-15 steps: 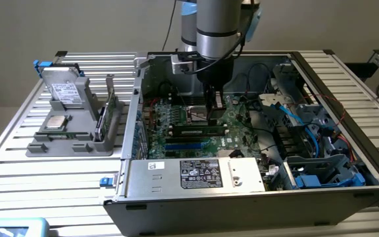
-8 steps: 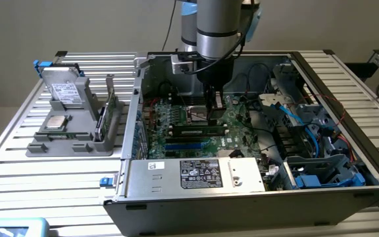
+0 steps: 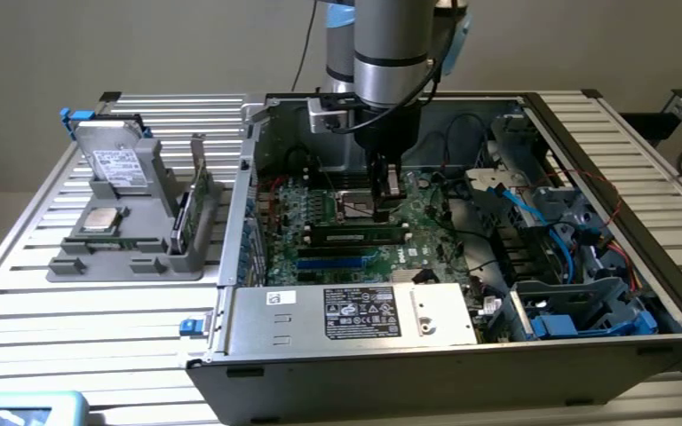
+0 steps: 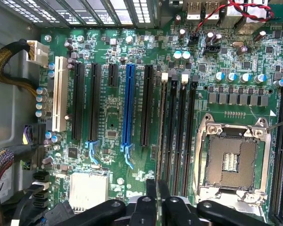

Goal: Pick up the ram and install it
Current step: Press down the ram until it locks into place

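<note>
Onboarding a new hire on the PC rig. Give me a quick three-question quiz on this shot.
1. True or false: the gripper is inside the open computer case, above the motherboard.
2. Where is the silver processor chip? A) in the gripper B) on the grey fixture outside the case C) on the motherboard
3. Fill in: the ram with the pale label sits on the ____, just under the gripper.

Key: 1 true; 2 B; 3 motherboard.
</note>
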`<act>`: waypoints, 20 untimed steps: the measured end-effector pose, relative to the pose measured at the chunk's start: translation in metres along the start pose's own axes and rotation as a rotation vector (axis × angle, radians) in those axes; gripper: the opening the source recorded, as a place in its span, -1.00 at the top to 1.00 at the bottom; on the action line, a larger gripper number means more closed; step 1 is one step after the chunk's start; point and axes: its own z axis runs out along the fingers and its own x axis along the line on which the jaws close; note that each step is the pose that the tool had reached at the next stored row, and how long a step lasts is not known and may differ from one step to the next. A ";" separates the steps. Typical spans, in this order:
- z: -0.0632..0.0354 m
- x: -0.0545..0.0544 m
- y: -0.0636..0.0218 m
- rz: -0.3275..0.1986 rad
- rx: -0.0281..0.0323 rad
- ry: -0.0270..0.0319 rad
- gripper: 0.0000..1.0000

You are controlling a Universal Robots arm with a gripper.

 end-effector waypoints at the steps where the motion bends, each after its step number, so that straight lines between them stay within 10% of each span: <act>1: 0.0000 0.000 0.0000 0.000 0.0000 -0.0001 0.73; 10: 0.0016 0.000 -0.0016 0.015 -0.0171 -0.0003 0.79; 20: 0.0061 0.000 -0.0128 0.053 -0.0224 0.0009 0.79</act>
